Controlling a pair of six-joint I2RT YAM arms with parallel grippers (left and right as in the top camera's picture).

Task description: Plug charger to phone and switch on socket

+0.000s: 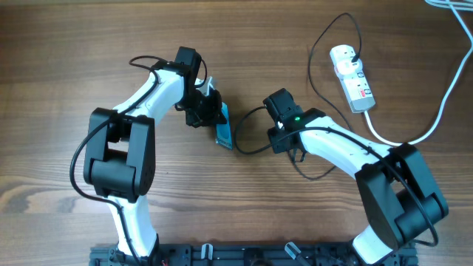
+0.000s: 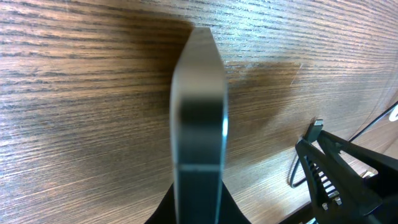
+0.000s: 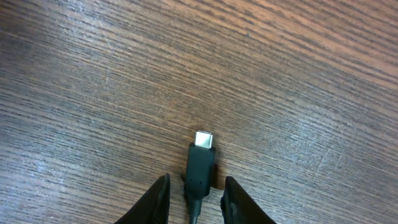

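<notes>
The phone stands on its long edge on the wooden table, and my left gripper is shut on it. In the left wrist view the phone shows edge-on as a dark slab rising from between my fingers. The charger is a thin black cable that runs from the socket and loops toward my right gripper. Its metal-tipped plug lies flat on the table between my right fingers. The jaws stand narrowly apart, with a sliver of table showing on each side of the plug.
The socket's thick white cord curves off the table's right edge. Slack black cable loops between the phone and the right arm. The right arm's black gripper body fills the lower right of the left wrist view.
</notes>
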